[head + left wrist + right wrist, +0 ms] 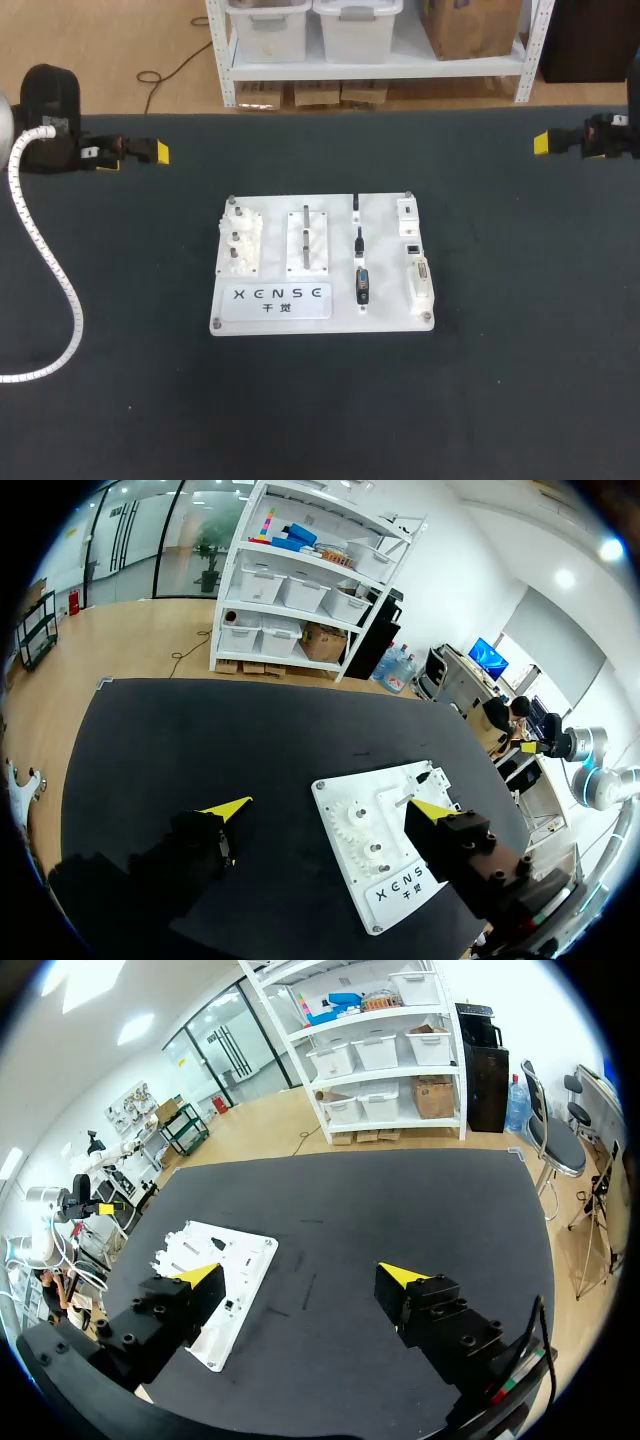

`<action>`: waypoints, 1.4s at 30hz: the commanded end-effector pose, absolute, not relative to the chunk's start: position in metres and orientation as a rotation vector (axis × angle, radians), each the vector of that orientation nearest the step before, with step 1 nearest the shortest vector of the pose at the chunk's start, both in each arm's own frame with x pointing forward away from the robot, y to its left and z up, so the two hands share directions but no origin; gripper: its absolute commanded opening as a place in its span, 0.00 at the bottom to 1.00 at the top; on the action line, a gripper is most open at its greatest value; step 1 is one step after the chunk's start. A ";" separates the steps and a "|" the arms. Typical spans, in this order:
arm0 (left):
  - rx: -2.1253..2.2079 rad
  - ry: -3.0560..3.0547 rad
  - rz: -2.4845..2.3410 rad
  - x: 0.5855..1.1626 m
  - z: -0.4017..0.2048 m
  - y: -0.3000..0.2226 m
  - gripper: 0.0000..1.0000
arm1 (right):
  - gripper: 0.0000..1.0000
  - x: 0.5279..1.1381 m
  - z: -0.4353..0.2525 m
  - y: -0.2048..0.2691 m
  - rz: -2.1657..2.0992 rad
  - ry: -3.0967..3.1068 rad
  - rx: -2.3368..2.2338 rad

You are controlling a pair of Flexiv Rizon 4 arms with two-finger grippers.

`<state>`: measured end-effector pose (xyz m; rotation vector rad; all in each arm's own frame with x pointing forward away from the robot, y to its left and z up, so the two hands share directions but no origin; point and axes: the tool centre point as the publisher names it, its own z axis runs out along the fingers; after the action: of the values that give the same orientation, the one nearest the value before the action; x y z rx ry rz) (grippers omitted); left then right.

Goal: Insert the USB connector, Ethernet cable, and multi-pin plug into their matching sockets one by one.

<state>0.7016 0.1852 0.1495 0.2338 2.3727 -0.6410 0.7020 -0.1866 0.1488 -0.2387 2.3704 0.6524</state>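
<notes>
A black table [120, 380] fills the scene. Toward its middle lies a white board [385, 318], flat and square to the table's edges. Along the board's nearest edge sits a lettered label plate [275, 298]. Behind it, from left to right, stand a block of white gears [240, 240], a slotted white block [308, 240], a row of three dark plugs [360, 250] with the largest one nearest, and at the right edge a row of sockets [415, 255]. The plugs lie beside the sockets, not in them.

Farther back, well apart from the board, the left gripper [335, 807] and the right gripper [302, 1274] hang over the table's far corners. Each has its yellow-tipped fingers spread wide and holds nothing.
</notes>
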 end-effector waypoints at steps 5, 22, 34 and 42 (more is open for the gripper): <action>0.233 2.376 -0.638 0.701 0.150 0.185 1.00 | 1.00 0.702 0.149 -0.186 0.648 2.372 -0.237; 0.947 2.273 -0.560 0.708 0.159 0.165 1.00 | 1.00 0.702 0.149 -0.186 0.648 2.372 -0.237; 1.489 1.979 -0.677 0.684 0.149 0.129 1.00 | 1.00 0.702 0.149 -0.186 0.648 2.372 -0.237; 1.591 1.861 -0.735 0.678 0.137 0.111 1.00 | 1.00 0.702 0.149 -0.186 0.648 2.372 -0.237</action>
<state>0.6715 0.1122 0.1425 1.3307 2.0710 -0.6103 0.7020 -0.1865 0.1488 -0.2387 2.3704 0.6524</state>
